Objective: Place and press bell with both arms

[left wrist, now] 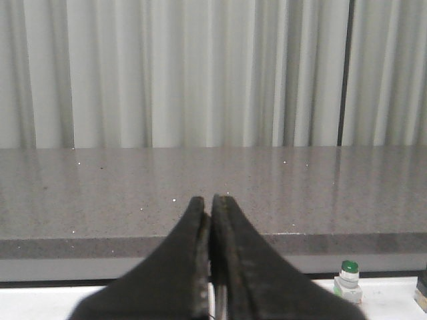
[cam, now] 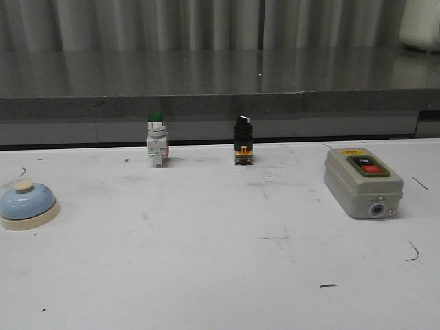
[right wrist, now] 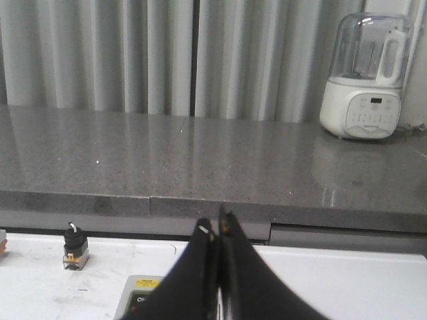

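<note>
Pleated grey curtains hang behind a speckled grey stone counter (cam: 220, 79), and in front of it lies the white, scuffed worktop (cam: 220, 275) carrying four things. One desk call bell (cam: 26, 204) sits at the worktop's far left edge on the robot's left side, with a light blue dome, a cream round base and a cream knob on top; it stands upright and well apart from the rest, and its left rim is nearly cut by the frame. One green-capped push button (cam: 157, 139) and one black selector switch (cam: 243, 140) with a yellowish base stand near the back edge, apart from each other. One grey switch box (cam: 363, 182) with a black and a red button on its lid lies to the right. In the front view neither arm shows. The left wrist view shows the left end effector (left wrist: 211, 203), two black, matte, tapering fingers pressed together with nothing between them; the green-capped button appears beside it, partly cut off. The right end effector (right wrist: 217, 228) is likewise closed on nothing, its fingers hiding part of the switch box below. One white appliance with a clear jug (right wrist: 367, 80) stands on the counter; its panel markings are too small to read.
</note>
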You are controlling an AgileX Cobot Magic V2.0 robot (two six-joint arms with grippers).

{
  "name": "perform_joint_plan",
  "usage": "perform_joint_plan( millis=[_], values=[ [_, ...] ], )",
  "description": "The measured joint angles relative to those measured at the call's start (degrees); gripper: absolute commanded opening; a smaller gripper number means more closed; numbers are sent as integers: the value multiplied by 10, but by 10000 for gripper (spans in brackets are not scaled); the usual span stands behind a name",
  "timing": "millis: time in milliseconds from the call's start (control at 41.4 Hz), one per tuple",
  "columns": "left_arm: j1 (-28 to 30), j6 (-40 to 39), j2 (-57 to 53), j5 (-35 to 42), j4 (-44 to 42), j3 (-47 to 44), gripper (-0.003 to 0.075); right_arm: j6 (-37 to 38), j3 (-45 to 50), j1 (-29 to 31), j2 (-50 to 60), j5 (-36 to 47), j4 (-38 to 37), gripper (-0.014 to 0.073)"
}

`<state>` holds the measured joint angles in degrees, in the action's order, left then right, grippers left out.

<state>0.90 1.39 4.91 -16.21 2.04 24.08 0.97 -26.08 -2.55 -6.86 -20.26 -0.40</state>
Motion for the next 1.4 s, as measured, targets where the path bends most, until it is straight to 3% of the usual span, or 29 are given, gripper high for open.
perform_joint_plan(
  millis=[169,362,821,893,965,1038,1158,1279,1400],
  values=[
    [0,0,86,-107,0,92,-20,0,-81,0,-104,-93,0,-69],
    [0,0,162,-169,0,112,-20,0,-95,0,-205,-141,0,-69],
    [0,0,271,-191,0,112,-20,0,-95,0,-366,-148,0,-66],
    [0,0,283,-191,0,112,-19,0,-95,0,-383,-148,0,-31],
    [0,0,293,-191,0,112,-7,-2,-95,0,-393,-146,0,73],
    [0,0,300,-191,0,112,59,-2,-95,0,-399,-144,0,233],
    [0,0,304,-191,0,112,297,-2,-95,0,-401,-141,0,505],
    [0,0,304,-191,0,112,524,-3,-95,0,-401,-140,0,584],
    [-8,0,304,-190,7,112,547,-3,-95,0,-401,-140,0,580]
  ],
)
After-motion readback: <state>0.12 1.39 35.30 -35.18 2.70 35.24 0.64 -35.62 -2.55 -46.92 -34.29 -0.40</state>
